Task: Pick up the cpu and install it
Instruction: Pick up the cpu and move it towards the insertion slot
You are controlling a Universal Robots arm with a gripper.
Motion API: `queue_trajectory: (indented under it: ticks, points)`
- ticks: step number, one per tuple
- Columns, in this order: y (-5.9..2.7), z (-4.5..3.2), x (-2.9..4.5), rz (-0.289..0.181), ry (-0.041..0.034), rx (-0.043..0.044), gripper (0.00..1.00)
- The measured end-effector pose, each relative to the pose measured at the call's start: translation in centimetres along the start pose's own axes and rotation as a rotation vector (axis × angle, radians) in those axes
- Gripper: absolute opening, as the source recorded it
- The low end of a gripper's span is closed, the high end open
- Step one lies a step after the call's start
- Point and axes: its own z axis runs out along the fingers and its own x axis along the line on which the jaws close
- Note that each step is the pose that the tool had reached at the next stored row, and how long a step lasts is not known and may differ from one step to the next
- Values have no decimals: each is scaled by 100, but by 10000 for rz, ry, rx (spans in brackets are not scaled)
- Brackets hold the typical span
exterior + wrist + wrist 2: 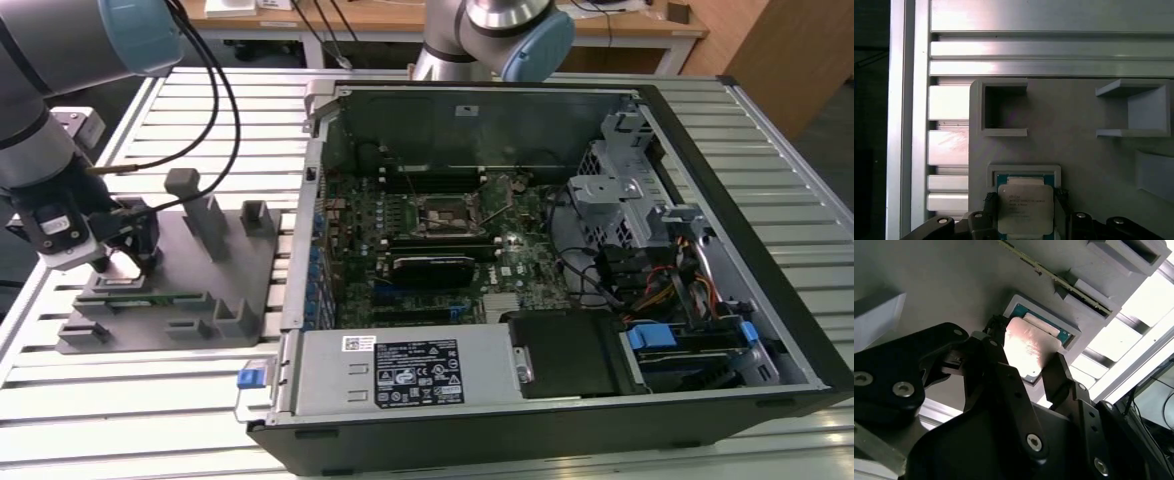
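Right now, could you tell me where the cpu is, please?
The cpu sits in a pocket of the grey fixture plate, directly beneath the tool, to the exterior view's left of the computer case.

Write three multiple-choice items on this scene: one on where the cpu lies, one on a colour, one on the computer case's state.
1. The cpu lies:
A. on the floor
B. in a recess of the fixture plate
C. lifted in mid-air

2. The fixture plate is:
A. red
B. yellow
C. grey

3. The computer case is:
A. open, motherboard exposed
B. closed by a side panel
C. wrapped in foil

Answers:
1 B: both wrist views show it seated in the recess, with the gripper at it.
2 C: the plate is plain grey in every view.
3 A: the exterior view looks straight onto the board.
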Motion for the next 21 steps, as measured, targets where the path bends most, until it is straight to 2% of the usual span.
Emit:
queue_trajectory:
  ticks: [10, 21]
  points:
    - [6, -155, 2, 3, 0, 1, 54]
    - [7, -184, 2, 2, 2, -4, 54]
